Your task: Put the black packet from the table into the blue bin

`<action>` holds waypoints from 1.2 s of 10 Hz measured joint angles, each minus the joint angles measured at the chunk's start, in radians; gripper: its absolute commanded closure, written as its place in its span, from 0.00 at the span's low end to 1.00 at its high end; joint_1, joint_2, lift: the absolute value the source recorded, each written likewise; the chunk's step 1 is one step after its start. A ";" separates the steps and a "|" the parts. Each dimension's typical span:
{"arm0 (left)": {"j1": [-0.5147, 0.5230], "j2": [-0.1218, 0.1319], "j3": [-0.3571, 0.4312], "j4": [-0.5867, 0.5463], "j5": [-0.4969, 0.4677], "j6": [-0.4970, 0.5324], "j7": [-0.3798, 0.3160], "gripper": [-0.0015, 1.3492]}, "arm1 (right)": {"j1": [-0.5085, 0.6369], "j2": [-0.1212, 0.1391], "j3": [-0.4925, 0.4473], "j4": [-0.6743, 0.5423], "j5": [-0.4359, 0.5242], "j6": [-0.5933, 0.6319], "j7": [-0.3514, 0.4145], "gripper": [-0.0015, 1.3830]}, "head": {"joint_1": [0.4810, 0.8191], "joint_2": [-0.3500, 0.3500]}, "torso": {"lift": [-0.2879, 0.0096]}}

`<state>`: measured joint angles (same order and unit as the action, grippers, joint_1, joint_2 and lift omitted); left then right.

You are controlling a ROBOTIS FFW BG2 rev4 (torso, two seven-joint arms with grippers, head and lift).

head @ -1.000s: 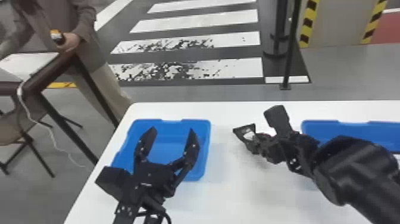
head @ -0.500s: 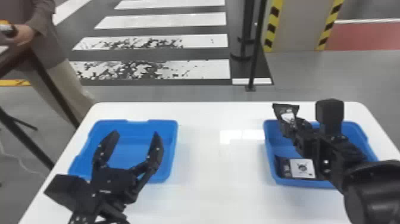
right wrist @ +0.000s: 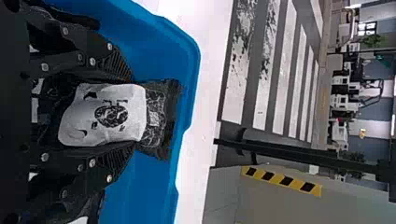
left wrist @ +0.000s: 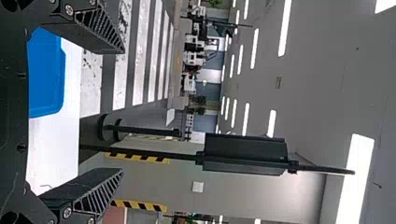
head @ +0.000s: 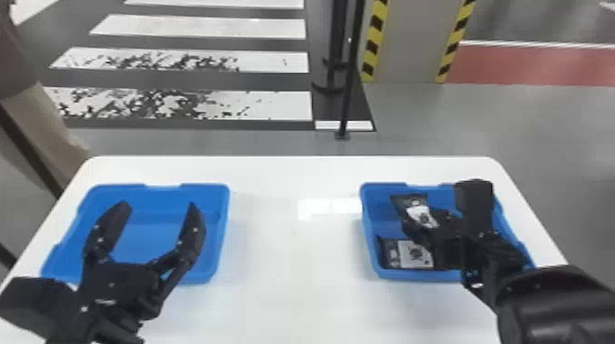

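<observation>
Head view is showing the right gripper having carried the black packet from the table's middle into the right-hand blue bin, where a second packet is lying; release is seemingly under way; its fingers are opening at the packet's two sides, the far end poking past the tips; the right arm is angling forward and inward; the left gripper is waiting spread and empty above the other bin.

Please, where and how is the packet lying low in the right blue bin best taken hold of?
Probably pinch the lying packet across its white label, from above, fingertips on its near and far edges: it looks flat, with its length running left to right, near the right blue bin's near wall.
</observation>
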<state>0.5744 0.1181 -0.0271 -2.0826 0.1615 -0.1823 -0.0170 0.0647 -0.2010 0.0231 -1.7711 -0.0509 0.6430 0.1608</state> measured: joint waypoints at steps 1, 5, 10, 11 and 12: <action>0.000 -0.001 0.001 0.000 0.000 -0.004 0.000 0.09 | 0.033 0.000 -0.019 -0.042 0.008 -0.054 0.013 0.08 | 0.63 0.44 | 0.60; 0.004 -0.008 0.011 0.000 0.000 -0.022 0.000 0.09 | 0.334 0.012 -0.108 -0.331 -0.128 -0.413 0.069 0.23 | 0.63 0.48 | 0.60; 0.006 -0.009 0.010 0.000 0.000 -0.022 0.000 0.09 | 0.555 0.028 -0.113 -0.324 -0.279 -0.788 0.123 0.23 | 0.63 0.49 | 0.60; 0.005 -0.008 0.007 0.000 0.000 -0.022 0.000 0.09 | 0.556 0.029 -0.117 -0.328 -0.277 -0.789 0.122 0.23 | 0.63 0.48 | 0.60; 0.005 -0.007 0.004 0.000 0.000 -0.023 0.000 0.09 | 0.555 0.030 -0.120 -0.337 -0.270 -0.775 0.121 0.23 | 0.63 0.48 | 0.60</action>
<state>0.5791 0.1110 -0.0226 -2.0825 0.1615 -0.2054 -0.0173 0.6193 -0.1706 -0.0969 -2.1084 -0.3209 -0.1319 0.2821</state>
